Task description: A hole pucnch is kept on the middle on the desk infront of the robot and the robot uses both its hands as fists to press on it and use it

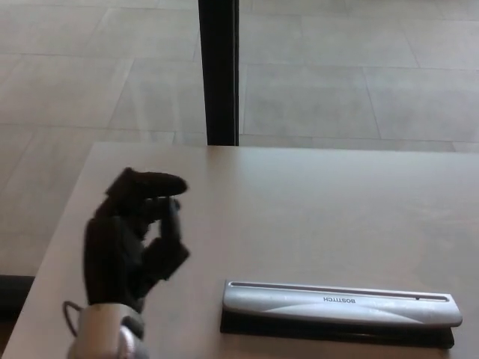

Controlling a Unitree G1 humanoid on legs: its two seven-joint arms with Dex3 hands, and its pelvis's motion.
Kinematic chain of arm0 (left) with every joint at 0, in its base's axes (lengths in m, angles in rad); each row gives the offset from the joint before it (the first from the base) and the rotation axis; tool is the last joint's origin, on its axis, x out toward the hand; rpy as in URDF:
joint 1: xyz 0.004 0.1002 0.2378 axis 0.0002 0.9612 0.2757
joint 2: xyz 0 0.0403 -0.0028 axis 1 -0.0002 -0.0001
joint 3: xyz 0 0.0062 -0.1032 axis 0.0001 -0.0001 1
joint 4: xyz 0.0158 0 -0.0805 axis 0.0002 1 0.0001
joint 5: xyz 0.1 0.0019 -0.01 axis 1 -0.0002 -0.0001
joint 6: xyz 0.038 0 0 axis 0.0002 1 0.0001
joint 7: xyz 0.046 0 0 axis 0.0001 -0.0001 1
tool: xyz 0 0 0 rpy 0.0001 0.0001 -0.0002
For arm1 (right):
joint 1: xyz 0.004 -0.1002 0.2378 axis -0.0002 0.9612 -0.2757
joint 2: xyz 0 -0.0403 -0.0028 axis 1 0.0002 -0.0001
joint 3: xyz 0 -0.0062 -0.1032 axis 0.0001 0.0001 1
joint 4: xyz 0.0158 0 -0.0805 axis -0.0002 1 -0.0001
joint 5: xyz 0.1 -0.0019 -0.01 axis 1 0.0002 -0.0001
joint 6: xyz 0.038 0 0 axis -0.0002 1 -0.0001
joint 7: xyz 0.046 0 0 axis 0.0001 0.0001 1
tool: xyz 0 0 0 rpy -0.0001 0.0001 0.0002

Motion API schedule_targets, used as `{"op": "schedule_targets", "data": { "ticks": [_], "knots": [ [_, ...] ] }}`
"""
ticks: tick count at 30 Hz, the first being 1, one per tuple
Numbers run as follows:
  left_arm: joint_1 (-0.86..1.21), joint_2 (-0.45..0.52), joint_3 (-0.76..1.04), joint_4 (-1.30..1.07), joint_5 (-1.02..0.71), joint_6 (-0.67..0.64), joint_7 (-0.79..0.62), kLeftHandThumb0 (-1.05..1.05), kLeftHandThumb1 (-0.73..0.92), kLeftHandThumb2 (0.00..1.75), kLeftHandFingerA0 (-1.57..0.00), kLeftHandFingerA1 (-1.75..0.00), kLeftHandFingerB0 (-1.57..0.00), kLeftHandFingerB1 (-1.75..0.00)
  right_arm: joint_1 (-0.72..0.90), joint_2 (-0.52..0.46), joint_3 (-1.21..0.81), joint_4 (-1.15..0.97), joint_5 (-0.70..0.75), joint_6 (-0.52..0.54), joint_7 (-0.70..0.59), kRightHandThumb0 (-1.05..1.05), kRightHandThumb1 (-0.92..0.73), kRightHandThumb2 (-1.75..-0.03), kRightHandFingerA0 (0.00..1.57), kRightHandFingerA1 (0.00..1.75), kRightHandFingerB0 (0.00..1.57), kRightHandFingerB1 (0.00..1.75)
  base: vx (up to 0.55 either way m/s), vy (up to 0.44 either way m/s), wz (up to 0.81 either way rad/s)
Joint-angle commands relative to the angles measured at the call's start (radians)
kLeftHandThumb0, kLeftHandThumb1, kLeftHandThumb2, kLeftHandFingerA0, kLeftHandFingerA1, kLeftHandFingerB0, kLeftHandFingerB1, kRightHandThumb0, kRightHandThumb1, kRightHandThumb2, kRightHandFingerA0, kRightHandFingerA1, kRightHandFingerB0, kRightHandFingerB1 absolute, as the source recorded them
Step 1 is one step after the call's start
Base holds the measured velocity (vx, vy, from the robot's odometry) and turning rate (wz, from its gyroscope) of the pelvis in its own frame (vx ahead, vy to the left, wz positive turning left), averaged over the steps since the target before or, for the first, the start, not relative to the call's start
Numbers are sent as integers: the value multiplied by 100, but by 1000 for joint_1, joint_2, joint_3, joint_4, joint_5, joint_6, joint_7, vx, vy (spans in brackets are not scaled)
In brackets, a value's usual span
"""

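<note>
Fingers of the left robot hand curl forward over the palm, the top one bent like a hook and the thumb folded in beneath, so the black hand is partly closed toward a fist and grips nothing. It rises from a grey metallic wrist at the lower left of the head view and stands above the near left part of the table, apart from everything on it. The right robot hand does not show anywhere in the view. Just to the right of the left robot hand, with a strip of bare tabletop between them, lies the hole punch: a long silver bar with a dark slot along its far edge and a black base underneath, lying flat and lengthwise across the near edge of the table, right of the middle of the view, its right end close to the picture's edge. Small dark lettering on its top reads BOSTITCH, upside down from this side. The table is pale beige wood, with its far edge running straight across the middle of the view. Beyond that edge a black post stands upright, and behind it spreads a floor of large light grey tiles.
</note>
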Motion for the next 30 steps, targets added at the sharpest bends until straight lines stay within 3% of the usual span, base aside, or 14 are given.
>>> {"op": "schedule_targets", "data": {
  "ticks": [1,7,8,9,10,15,17,19,20,21,22,24,25,30],
  "knots": [
    [95,-88,-302,-111,94,163,66,-30,82,95,-96,-175,-48,-169,112,50,302,-161,-70,72,55,-10,-66,-136,123,175,80,139,0,0,0],
    [104,-82,-337,-93,63,171,89,-32,80,99,-94,-175,-53,-175,97,-5,355,-151,-85,96,63,-23,-59,-137,114,175,66,172,0,0,0],
    [103,-79,-343,-81,52,163,85,-33,81,100,-93,-175,-56,-175,88,-6,363,-145,-86,104,57,-13,-73,-133,112,124,105,120,0,0,0],
    [103,-76,-348,-78,44,164,87,-34,80,100,-93,-175,-56,-175,83,-8,369,-138,-88,97,57,-13,-73,-133,112,124,105,120,0,0,0],
    [103,-76,-349,-74,39,161,90,-34,80,100,-91,-175,-57,-175,78,-11,373,-130,-93,91,59,-24,-57,-141,114,175,71,175,0,0,0],
    [97,-82,-351,-60,24,154,102,-34,78,103,-95,-175,-59,-175,38,-24,387,-80,-126,77,64,-24,-59,-142,116,175,72,175,0,0,0],
    [97,-87,-357,-58,23,161,113,-34,78,103,-95,-175,-58,-175,7,-25,388,-42,-138,72,59,-20,-58,-139,130,175,89,148,0,0,0],
    [96,-89,-361,-53,25,161,121,-36,79,102,-95,-175,-58,-175,-19,-23,385,-4,-141,59,61,-23,-59,-139,117,175,72,175,0,0,0],
    [94,-90,-363,-42,27,152,122,-36,78,102,-96,-175,-59,-175,-39,-21,381,25,-142,52,64,-13,-74,-133,114,124,105,120,0,0,0],
    [92,-90,-365,-35,29,144,124,-36,78,102,-96,-175,-59,-175,-46,-20,381,37,-147,48,64,-13,-74,-133,114,124,105,120,0,0,0],
    [91,-98,-364,-25,25,140,129,-35,79,102,-96,-175,-59,-175,-54,-18,383,38,-160,64,49,-24,-61,-135,115,175,72,175,0,0,0],
    [87,-100,-364,-19,24,138,133,-35,80,101,-95,-175,-59,-175,-60,-17,382,46,-165,58,50,-24,-62,-134,113,175,71,175,0,0,0],
    [83,-114,-361,3,23,128,145,-35,80,101,-94,-175,-59,-175,-67,-16,387,64,-176,46,50,-12,-76,-134,114,124,102,119,0,0,0],
    [71,-171,-354,124,27,71,191,-36,80,101,-95,-175,-56,-175,-69,16,404,149,-208,6,30,-12,-75,-133,114,124,106,120,0,0,0]
  ]
}}
